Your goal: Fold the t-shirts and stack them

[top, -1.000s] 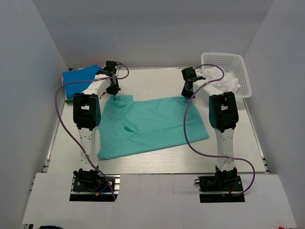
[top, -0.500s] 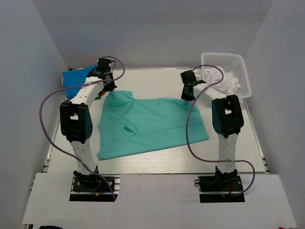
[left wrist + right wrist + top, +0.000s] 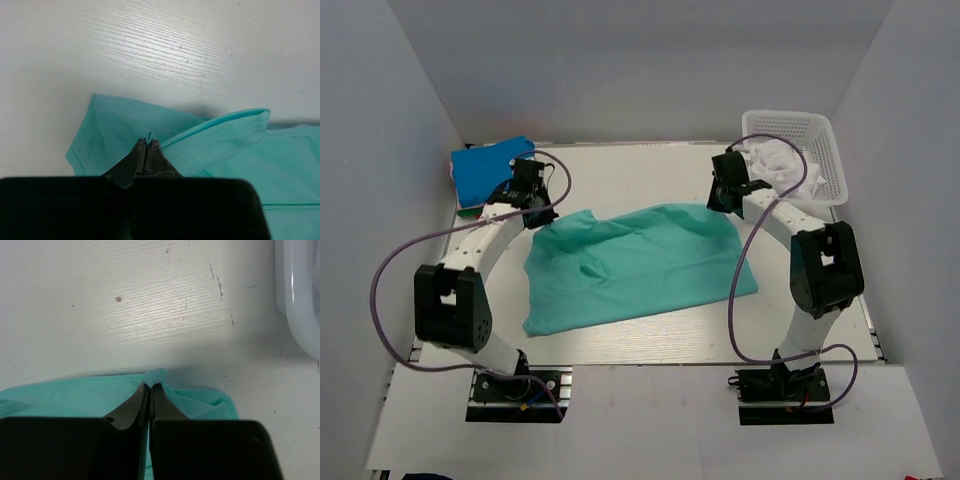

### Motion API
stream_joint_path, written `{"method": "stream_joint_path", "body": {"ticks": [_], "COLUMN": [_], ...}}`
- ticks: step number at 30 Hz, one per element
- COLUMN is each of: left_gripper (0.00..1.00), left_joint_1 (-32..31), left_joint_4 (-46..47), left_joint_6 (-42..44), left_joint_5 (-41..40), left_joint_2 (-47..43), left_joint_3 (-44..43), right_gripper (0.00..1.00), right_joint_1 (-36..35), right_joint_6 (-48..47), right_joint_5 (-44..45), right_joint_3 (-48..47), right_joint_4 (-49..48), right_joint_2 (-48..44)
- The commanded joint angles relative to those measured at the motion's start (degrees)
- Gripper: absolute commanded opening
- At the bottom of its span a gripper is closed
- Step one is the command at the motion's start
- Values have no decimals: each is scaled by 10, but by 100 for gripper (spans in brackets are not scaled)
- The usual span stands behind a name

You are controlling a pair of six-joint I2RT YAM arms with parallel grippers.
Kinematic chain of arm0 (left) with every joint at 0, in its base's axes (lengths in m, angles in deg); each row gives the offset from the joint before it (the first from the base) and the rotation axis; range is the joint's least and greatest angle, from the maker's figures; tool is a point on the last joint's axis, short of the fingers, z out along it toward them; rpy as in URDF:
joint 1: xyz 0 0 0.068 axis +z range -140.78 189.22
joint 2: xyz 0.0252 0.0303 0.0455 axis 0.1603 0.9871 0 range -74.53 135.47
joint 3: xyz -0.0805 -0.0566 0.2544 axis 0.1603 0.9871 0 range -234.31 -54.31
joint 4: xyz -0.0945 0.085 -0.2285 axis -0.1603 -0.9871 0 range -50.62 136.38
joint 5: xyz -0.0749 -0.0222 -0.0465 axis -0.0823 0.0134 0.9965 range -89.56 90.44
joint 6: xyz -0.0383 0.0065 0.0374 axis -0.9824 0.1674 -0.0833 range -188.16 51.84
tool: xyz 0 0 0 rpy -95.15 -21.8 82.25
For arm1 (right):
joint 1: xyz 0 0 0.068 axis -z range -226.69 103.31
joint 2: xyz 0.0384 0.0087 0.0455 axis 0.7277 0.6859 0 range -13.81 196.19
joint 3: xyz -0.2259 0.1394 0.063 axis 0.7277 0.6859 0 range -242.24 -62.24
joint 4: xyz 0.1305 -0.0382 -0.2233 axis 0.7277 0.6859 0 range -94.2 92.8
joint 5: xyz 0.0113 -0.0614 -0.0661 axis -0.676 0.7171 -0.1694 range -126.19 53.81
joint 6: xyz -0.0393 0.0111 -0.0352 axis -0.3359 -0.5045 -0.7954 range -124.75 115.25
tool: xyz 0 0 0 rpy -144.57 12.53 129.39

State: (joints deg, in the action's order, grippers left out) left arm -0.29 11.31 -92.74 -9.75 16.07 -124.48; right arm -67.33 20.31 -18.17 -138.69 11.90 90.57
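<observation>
Left gripper [image 3: 146, 143] is pinched tight on the teal t-shirt [image 3: 640, 262], a bit of fabric nipped between its tips and a sleeve hem curling just to their right. Right gripper [image 3: 150, 386] is clamped on a raised peak of the same shirt's far edge. Bare table [image 3: 150, 305] lies beyond its fingers, with the white basket [image 3: 300, 290] off to their right. A blue t-shirt [image 3: 488, 170] lies near, beyond and left of the left fingers.

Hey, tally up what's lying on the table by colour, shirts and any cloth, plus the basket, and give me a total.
teal t-shirt: 1
blue t-shirt: 1
green cloth, under the blue t-shirt: 1
red cloth, under the blue t-shirt: 1
white cloth bundle, in the basket, number of pieces unclear: 1
white basket: 1
Total: at least 6
</observation>
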Motion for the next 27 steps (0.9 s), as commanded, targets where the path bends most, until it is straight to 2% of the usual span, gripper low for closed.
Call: {"method": "stream_joint_path", "body": {"ticks": [1, 9, 15, 26, 27], "left_gripper": [0, 0, 0, 0, 0], "left_joint_1": [-1, -1, -1, -1, -1], "left_joint_4": [27, 33, 25, -15, -22], "left_joint_6": [-29, -100, -155, -221, -227], "left_joint_5": [-12, 21, 11, 48, 58], "left_joint_2": [-78, -206, -286, -335, -335], "left_joint_3": [47, 171, 262, 332, 341], "right_gripper": [0, 0, 0, 0, 3], "right_joint_1": [2, 3, 3, 6, 4], "right_joint_6": [-13, -19, -4, 12, 14], "right_joint_5": [-2, -38, -56, -69, -65], "right_joint_3": [23, 54, 100, 164, 171], "right_joint_4": [-26, -18, -30, -17, -12], "right_joint_2": [-40, -76, -107, -139, -137]}}
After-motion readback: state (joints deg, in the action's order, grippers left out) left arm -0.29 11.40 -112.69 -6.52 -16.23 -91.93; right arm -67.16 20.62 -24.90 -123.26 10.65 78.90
